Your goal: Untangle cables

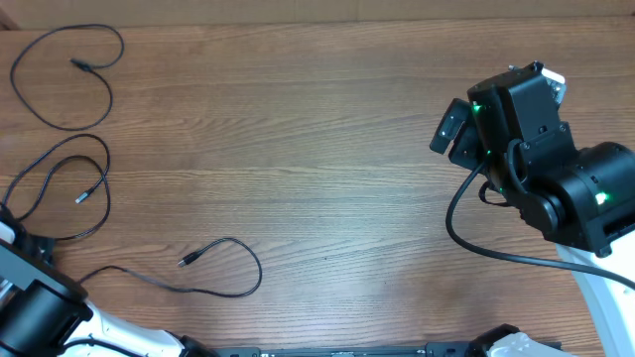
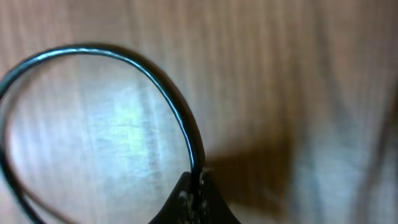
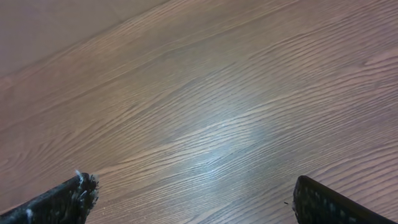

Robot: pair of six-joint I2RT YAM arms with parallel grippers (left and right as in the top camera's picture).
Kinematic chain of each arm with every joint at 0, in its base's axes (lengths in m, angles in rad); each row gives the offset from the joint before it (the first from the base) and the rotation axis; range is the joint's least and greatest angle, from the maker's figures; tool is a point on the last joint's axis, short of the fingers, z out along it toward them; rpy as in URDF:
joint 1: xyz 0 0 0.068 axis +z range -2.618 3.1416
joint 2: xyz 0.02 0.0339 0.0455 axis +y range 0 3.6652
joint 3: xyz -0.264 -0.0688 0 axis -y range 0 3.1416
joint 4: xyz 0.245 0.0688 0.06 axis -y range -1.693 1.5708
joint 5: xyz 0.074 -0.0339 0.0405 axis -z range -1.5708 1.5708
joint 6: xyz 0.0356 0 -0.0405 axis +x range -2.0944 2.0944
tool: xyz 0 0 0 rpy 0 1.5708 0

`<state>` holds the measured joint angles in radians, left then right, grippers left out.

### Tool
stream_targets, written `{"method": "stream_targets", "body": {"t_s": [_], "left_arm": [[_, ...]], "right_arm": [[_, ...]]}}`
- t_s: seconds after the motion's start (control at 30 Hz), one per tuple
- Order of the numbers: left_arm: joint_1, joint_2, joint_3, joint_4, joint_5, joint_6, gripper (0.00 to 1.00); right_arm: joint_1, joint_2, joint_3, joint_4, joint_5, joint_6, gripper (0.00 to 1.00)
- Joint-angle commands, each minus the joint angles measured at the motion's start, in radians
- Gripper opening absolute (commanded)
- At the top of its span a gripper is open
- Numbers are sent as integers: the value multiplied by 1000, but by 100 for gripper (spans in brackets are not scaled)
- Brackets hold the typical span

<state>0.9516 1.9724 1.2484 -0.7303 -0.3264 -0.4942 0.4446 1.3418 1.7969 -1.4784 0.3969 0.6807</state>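
Black cable (image 2: 93,48) (looped) in left hand (image 2: 194,188)

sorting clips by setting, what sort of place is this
Likely a robot lab bench: a wood-grain table, a robot arm at each side, and thin black cables laid out in loops.

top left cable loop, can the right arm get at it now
Doubtful: nothing blocks it, but the open right gripper sits at the far right side, across the whole table from that cable.
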Motion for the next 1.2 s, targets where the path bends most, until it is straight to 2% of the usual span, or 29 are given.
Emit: {"method": "stream_targets", "body": {"t_s": [0.0,0.1,0.17,0.2,0.23,0.3,0.4,0.5,0.57,0.6,0.87,1.07,1.17], "left_arm": [[0,8,120,-56,19,-4,15],[-6,8,215,-130,135,-4,31],[-11,8,269,-186,230,-3,51],[-12,8,295,-219,296,-3,57],[-11,8,325,-263,422,-2,70],[-12,8,336,-311,607,23,86],[-25,8,321,-347,857,82,86],[-74,8,312,-402,953,192,82],[-116,8,312,-437,951,249,76],[-163,8,312,-468,952,295,70],[-397,-1,312,-558,995,326,66],[-548,-98,312,-622,880,232,65],[-609,-198,312,-650,751,178,65]], "right_arm": [[-5,-4,-3,3,10,7,100],[-5,-4,-3,3,10,7,100],[-5,-4,-3,3,10,7,100],[-5,-4,-3,3,10,7,100],[-5,-4,-3,3,10,7,100],[-5,-4,-3,3,10,7,100],[-5,-4,-3,3,10,7,100],[-5,-4,-3,3,10,7,100],[-5,-4,-3,3,10,7,100],[-5,-4,-3,3,10,7,100],[-5,-4,-3,3,10,7,100],[-5,-4,-3,3,10,7,100],[-5,-4,-3,3,10,7,100]]}}
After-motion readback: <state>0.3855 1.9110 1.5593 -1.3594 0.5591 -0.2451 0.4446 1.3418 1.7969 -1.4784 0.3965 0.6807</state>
